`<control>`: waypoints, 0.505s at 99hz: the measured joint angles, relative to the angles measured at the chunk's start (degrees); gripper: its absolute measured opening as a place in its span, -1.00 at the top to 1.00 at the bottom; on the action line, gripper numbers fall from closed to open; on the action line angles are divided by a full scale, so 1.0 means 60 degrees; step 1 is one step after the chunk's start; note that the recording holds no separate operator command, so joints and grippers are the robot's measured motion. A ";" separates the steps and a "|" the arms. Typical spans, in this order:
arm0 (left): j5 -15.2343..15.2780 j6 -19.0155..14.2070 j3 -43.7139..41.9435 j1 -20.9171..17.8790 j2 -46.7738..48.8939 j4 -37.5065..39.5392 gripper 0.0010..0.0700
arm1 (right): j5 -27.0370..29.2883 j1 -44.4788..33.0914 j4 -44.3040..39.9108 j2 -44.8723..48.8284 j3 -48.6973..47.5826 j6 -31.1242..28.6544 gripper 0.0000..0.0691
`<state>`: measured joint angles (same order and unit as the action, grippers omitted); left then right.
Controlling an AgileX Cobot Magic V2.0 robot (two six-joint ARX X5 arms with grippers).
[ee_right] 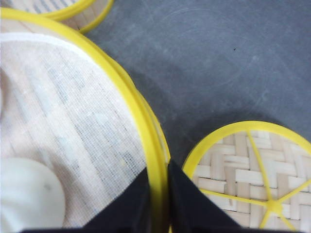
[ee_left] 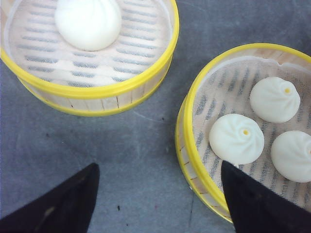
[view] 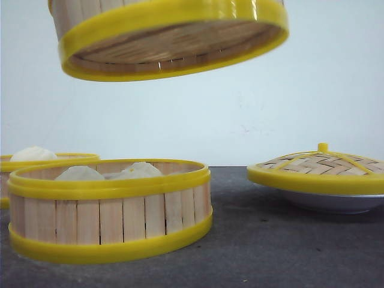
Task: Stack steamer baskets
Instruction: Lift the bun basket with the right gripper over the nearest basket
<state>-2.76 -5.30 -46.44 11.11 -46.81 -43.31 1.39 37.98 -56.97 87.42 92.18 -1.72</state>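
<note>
While the right gripper (ee_right: 158, 204) pinches the yellow rim of the lifted basket (view: 171, 39), one finger inside and one outside the wall, that basket hangs high above the three-bun basket (view: 111, 210) on the grey table (view: 270, 246); the single-bun basket (ee_left: 92, 58) sits just behind. The left gripper (ee_left: 160, 199) hovers open and empty. Light, stiff slats and slick plastic rim favour this wall grip; the lid (view: 321, 168) rests on a plate (view: 336, 203)

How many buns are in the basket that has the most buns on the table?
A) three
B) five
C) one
A: the left wrist view shows three white buns in the right-hand basket, while the other basket holds just one.
</note>
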 joint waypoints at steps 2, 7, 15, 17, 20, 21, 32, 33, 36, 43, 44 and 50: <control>0.0000 0.0000 0.0000 0.0000 0.0000 0.0000 -0.34 | 0.0000 0.0000 0.0186 -0.0117 -0.0273 0.0000 0.93; 0.0004 0.0000 0.0000 0.0000 0.0000 0.0000 -0.34 | -0.0051 0.0000 0.0641 -0.0291 -0.0871 0.0011 0.93; 0.0004 0.0000 0.0000 0.0000 0.0000 0.0000 -0.34 | -0.0382 -0.0022 0.1552 -0.0291 -0.1668 0.0047 0.93; 0.0004 0.0000 0.0000 0.0000 0.0000 0.0000 -0.34 | -0.0499 -0.0029 0.1821 -0.0262 -0.1854 0.0051 0.93; 0.0007 0.0000 0.0000 0.0000 0.0000 0.0000 -0.34 | -0.0663 -0.0036 0.2204 -0.0215 -0.2109 0.0047 0.93; 0.0007 0.0000 0.0000 0.0000 0.0000 0.0000 -0.34 | -0.0725 -0.0036 0.2342 -0.0197 -0.2189 0.0047 0.93; 0.0127 0.0000 0.0000 0.0000 0.0000 0.0000 -0.34 | -0.1592 -0.0011 0.3752 -0.0102 -0.2903 0.0051 0.93; 0.0160 0.0000 0.0000 0.0000 0.0000 0.0004 -0.34 | -0.1668 -0.0007 0.3854 -0.0091 -0.2936 0.0051 0.93; 0.0244 0.0004 0.0000 0.0000 0.0000 0.0004 -0.34 | -0.1818 -0.0007 0.4116 -0.0055 -0.2973 0.0044 0.93; 0.0452 0.0004 0.0000 0.0004 0.0000 0.0004 -0.34 | -0.1854 -0.0004 0.4758 0.0044 -0.2973 0.0018 0.93; 0.0474 0.0004 0.0000 0.0000 0.0000 0.0000 -0.34 | -0.1858 -0.0004 0.4834 0.0066 -0.2973 0.0011 0.93; 0.0517 0.0004 0.0000 0.0000 0.0000 0.0004 -0.34 | -0.1865 0.0004 0.5151 0.0204 -0.2965 -0.0066 0.93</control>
<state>0.34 -5.28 -46.44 11.11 -46.81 -43.29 -9.80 38.00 -26.06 88.64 74.39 -2.11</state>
